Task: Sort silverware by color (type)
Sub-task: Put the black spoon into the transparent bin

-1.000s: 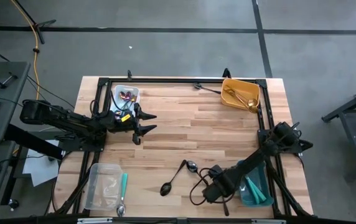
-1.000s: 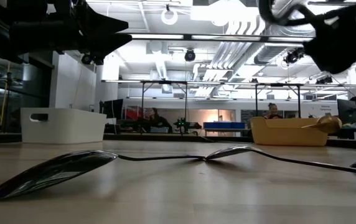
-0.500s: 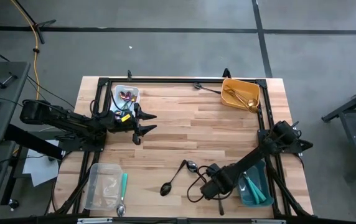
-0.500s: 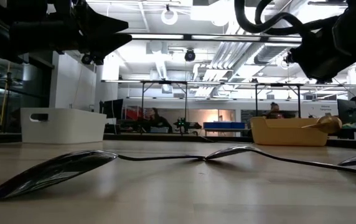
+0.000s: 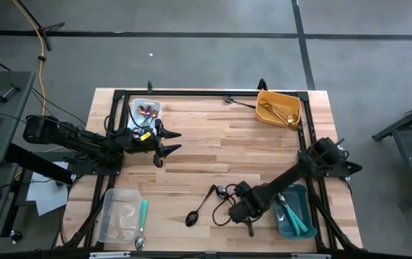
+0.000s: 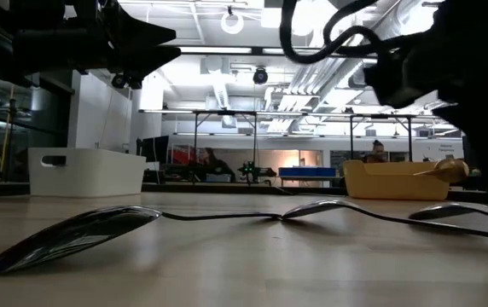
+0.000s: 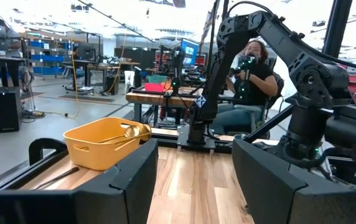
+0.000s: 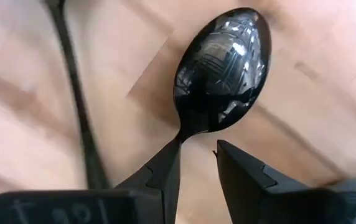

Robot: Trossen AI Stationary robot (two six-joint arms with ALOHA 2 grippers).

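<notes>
Two black spoons lie flat on the wood near the front: one point(image 5: 200, 205) with its bowl toward the near edge, another point(image 5: 222, 191) with its bowl beside my right gripper. My right gripper point(image 5: 236, 208) points down just right of them, shut on a third black spoon point(image 8: 224, 68). That spoon's bowl also shows low over the table point(image 6: 449, 211). My left gripper point(image 5: 170, 142) waits open and level, next to the white bin point(image 5: 146, 113). My right gripper pinches the black spoon at its neck point(image 8: 184, 132), just behind the bowl, between its two fingers. The fingers come from above and point down. The spoon lies about level, low over the wood, and its handle point(image 5: 250, 230) sticks out behind toward the near edge.
A yellow bin point(image 5: 278, 108) with gold pieces stands far right. A teal bin point(image 5: 296, 212) with teal-handled pieces stands near right, a clear bin point(image 5: 119, 214) near left. A teal-handled spoon point(image 5: 142, 219) lies beside the clear bin. The white bin holds iridescent pieces.
My right gripper has gone from beside the teal bin toward the table's left, up to the two lying black spoons. It has carried its black spoon along low over the wood and rolled a little.
</notes>
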